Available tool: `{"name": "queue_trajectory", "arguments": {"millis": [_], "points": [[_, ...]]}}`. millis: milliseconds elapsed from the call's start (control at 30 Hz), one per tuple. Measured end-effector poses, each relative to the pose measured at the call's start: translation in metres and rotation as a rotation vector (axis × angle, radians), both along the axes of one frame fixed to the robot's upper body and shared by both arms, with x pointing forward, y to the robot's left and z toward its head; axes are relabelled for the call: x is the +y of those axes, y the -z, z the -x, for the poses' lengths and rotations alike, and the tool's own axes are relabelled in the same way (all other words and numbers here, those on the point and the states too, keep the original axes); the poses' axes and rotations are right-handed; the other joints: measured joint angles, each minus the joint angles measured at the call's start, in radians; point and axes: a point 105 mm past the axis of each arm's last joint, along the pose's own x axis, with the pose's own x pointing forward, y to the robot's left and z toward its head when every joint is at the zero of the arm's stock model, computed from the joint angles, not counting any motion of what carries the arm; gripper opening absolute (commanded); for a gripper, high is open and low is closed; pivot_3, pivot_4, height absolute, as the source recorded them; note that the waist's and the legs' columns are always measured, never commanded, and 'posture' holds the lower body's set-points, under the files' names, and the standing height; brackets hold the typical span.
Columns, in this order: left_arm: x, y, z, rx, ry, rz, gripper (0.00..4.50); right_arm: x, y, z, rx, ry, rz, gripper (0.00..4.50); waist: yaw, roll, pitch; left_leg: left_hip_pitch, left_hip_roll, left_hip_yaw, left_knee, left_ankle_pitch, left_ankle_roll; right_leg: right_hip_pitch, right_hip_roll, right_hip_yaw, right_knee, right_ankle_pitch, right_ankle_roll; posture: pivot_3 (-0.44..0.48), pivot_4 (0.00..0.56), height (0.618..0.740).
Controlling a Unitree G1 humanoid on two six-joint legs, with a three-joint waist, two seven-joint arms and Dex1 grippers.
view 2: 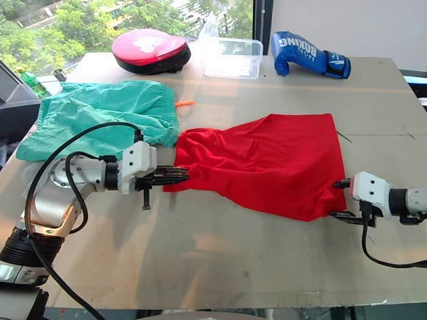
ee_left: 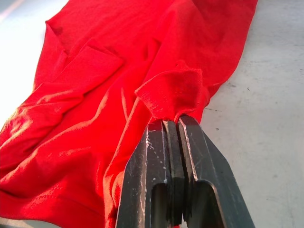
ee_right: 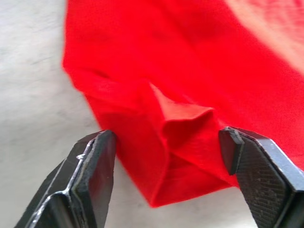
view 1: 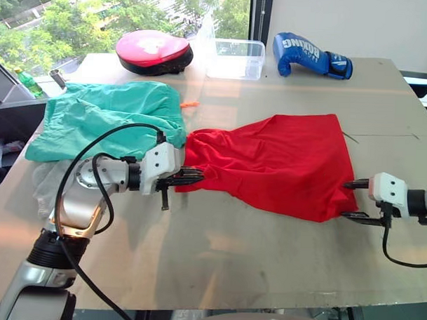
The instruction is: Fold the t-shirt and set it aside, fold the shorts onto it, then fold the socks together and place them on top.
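left gripper (view 1: pixel 192 177): clamped on the t-shirt (view 1: pixel 283 161) edge
right gripper (view 1: pixel 355 201): jaws wide, straddling the t-shirt corner
shorts (view 1: pixel 106 117): beside the t-shirt, touching it

head stereo pair looks down over the table (view 1: pixel 217 251); wrist cameras sit close on the t-shirt (ee_left: pixel 118 71).

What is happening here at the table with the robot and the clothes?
The robot is working on the red t-shirt, which lies spread on the table. Its left gripper is shut on a fold of fabric at one end. Its right gripper is open, its fingers on either side of the opposite corner, not yet closed. The teal shorts lie crumpled beside the t-shirt, not yet folded. A boxing glove, a clear container and a red pad sit at the far edge.
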Motion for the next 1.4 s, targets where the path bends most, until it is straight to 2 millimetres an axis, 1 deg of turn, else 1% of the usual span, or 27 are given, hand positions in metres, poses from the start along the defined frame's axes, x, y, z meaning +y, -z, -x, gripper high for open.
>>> {"name": "queue_trajectory", "arguments": {"millis": [133,267,300,333,433,500,700,800,900,933,967,1033,1067,1133,1267,1300,1400], "points": [[0.001,0.002,0.000,0.005,-0.008,0.000,0.00,0.001,0.002,0.006,0.035,-0.017,0.008,3.63,0.000,0.000,0.000,0.000,0.000,0.000,0.000,0.000,0.000,0.000,0.000,0.000,0.000,0.000,0.000,0.000,0.150,0.731],[0.002,0.003,0.001,0.004,-0.011,0.000,0.00,0.005,-0.005,0.004,-0.032,-0.066,0.044,3.63,-0.001,0.000,0.000,0.000,0.000,0.000,0.000,0.000,0.000,0.000,0.000,0.000,0.000,0.000,0.000,0.000,0.150,0.731],[0.002,0.003,0.001,0.005,-0.011,0.000,0.00,0.005,-0.009,0.003,-0.079,-0.107,0.097,3.63,-0.001,0.001,0.000,0.000,0.000,0.000,0.000,0.000,0.000,0.000,0.000,0.000,0.000,0.000,0.000,0.000,0.150,0.731],[0.002,0.003,0.001,0.006,-0.012,0.000,0.00,0.004,-0.011,0.003,-0.091,-0.117,0.112,3.63,-0.001,0.001,0.000,0.000,0.000,0.000,0.000,0.000,0.000,0.000,0.000,0.000,0.000,0.000,0.000,0.000,0.150,0.731],[0.002,0.003,0.001,0.006,-0.012,-0.002,0.00,0.000,-0.021,0.003,-0.165,-0.214,0.247,3.63,0.000,0.001,0.001,0.000,0.000,0.000,0.000,0.000,0.000,0.000,0.000,0.000,0.000,0.000,0.000,0.000,0.150,0.731],[0.002,0.003,0.001,0.005,-0.012,-0.003,0.00,0.004,-0.027,0.001,-0.207,-0.268,0.289,3.63,-0.001,0.001,0.001,0.000,0.000,0.000,0.000,0.000,0.000,0.000,0.000,0.000,0.000,0.000,0.000,0.000,0.150,0.731],[0.002,0.003,0.001,0.003,-0.015,-0.004,0.00,0.017,-0.028,-0.003,-0.226,-0.376,0.345,3.63,-0.001,0.001,0.001,0.000,0.000,0.000,0.000,0.000,0.000,0.000,0.000,0.000,0.000,0.000,0.000,0.000,0.150,0.731],[0.001,0.003,0.001,0.000,-0.016,-0.004,0.00,0.020,-0.030,-0.006,-0.225,-0.399,0.361,3.63,0.000,0.001,0.001,0.000,0.000,0.000,0.000,0.000,0.000,0.000,0.000,0.000,0.000,0.000,0.000,0.000,0.150,0.731],[0.000,0.004,0.003,-0.001,-0.013,-0.005,0.00,0.021,-0.027,-0.007,-0.200,-0.417,0.372,3.63,0.000,0.001,0.001,0.000,0.000,0.000,0.000,0.000,0.000,0.000,0.000,0.000,0.000,0.000,0.000,0.000,0.150,0.731],[0.000,0.005,0.003,-0.001,-0.013,-0.004,0.00,0.021,-0.026,-0.007,-0.194,-0.420,0.373,3.20,0.000,0.001,0.001,0.000,0.000,0.000,0.000,0.000,0.000,0.000,0.000,0.000,0.000,0.000,0.000,0.000,0.150,0.731],[0.000,0.004,0.003,-0.003,-0.012,-0.005,0.00,0.021,-0.025,-0.007,-0.185,-0.422,0.376,3.07,0.000,0.001,0.001,0.000,0.000,0.000,0.000,0.000,0.000,0.000,0.000,0.000,0.000,0.000,0.000,0.000,0.150,0.731],[-0.001,0.004,0.004,-0.007,-0.011,-0.004,0.00,0.020,-0.024,-0.007,-0.175,-0.427,0.382,3.07,0.000,0.001,0.001,0.000,0.000,0.000,0.000,0.000,0.000,0.000,0.000,0.000,0.000,0.000,0.000,0.000,0.150,0.731],[-0.001,0.004,0.005,-0.007,-0.013,-0.004,0.00,0.020,-0.024,-0.008,-0.170,-0.434,0.387,2.73,0.000,0.001,0.001,0.000,0.000,0.000,0.000,0.000,0.000,0.000,-0.001,0.000,0.000,0.000,0.000,0.000,0.150,0.731],[-0.001,0.006,0.005,-0.002,-0.017,-0.003,0.00,0.020,-0.023,-0.008,-0.164,-0.440,0.389,2.20,0.000,0.001,0.001,0.000,0.000,0.000,0.000,0.000,0.000,0.000,0.000,0.000,0.000,0.000,0.000,0.000,0.150,0.731],[0.000,0.006,0.005,-0.001,-0.022,-0.003,0.00,0.023,-0.025,-0.010,-0.174,-0.453,0.390,0.33,-0.001,0.001,0.001,0.000,0.000,0.000,0.000,0.000,0.000,0.000,0.000,0.000,0.000,0.000,0.000,0.000,0.150,0.731],[0.000,0.006,0.005,-0.001,-0.024,-0.003,0.00,0.023,-0.026,-0.010,-0.174,-0.455,0.391,0.02,0.000,0.001,0.001,0.000,0.000,0.000,0.000,0.000,0.000,0.000,-0.001,0.000,0.000,0.000,0.000,0.000,0.150,0.731],[0.000,0.006,0.005,0.000,-0.025,-0.004,0.00,0.023,-0.026,-0.010,-0.170,-0.459,0.393,0.02,0.000,0.001,0.001,0.000,0.000,0.000,0.000,0.000,0.000,0.000,-0.001,0.000,0.000,0.000,0.000,0.000,0.150,0.731]]}}
